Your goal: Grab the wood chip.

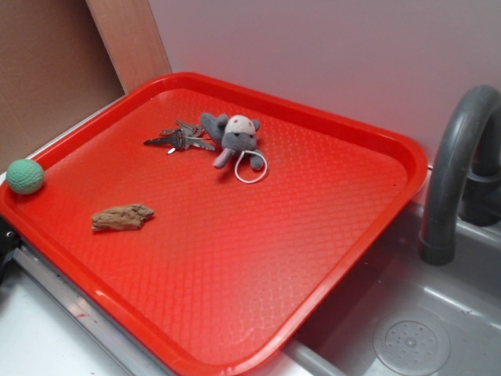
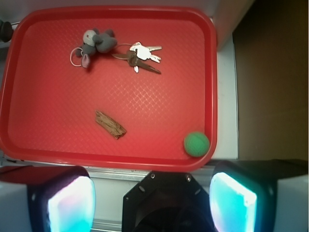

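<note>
The wood chip (image 1: 122, 217) (image 2: 110, 124), a flat rough brown piece, lies on the red tray (image 1: 329, 235) (image 2: 183, 72) toward its front left in the exterior view. In the wrist view my gripper (image 2: 152, 203) stands open, high above the tray's edge, with nothing between its glowing pads (image 2: 72, 205). The chip lies well ahead of the fingers, apart from them. The gripper does not show in the exterior view.
A green ball (image 1: 25, 176) (image 2: 196, 144) rests in a tray corner. A grey plush toy (image 1: 237, 139) (image 2: 96, 42) with a ring and keys (image 1: 178, 139) (image 2: 144, 55) lie at the tray's far side. A grey sink (image 1: 407, 337) with a faucet (image 1: 454, 172) is to the right.
</note>
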Action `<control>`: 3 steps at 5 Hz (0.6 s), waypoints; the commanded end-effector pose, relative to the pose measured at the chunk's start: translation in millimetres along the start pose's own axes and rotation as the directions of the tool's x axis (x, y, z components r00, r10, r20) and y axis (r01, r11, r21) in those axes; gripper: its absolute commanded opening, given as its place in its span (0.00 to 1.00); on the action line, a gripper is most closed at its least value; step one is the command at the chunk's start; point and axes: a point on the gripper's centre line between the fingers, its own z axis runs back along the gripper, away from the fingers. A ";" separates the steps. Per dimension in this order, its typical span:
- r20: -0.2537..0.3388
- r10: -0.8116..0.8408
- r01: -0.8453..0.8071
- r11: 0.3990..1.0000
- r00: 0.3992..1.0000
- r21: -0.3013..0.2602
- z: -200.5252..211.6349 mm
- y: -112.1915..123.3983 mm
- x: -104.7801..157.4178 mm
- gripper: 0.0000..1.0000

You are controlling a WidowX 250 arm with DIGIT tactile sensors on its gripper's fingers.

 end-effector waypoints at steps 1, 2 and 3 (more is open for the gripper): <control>0.024 -0.319 0.320 0.947 0.947 -0.013 -8.1 -27.6 0.9 1.00; -0.006 -0.379 0.379 0.925 0.925 0.009 -1.4 -68.3 -25.2 1.00; -0.034 -0.406 0.407 0.913 0.913 0.037 -29.6 -83.1 -19.6 1.00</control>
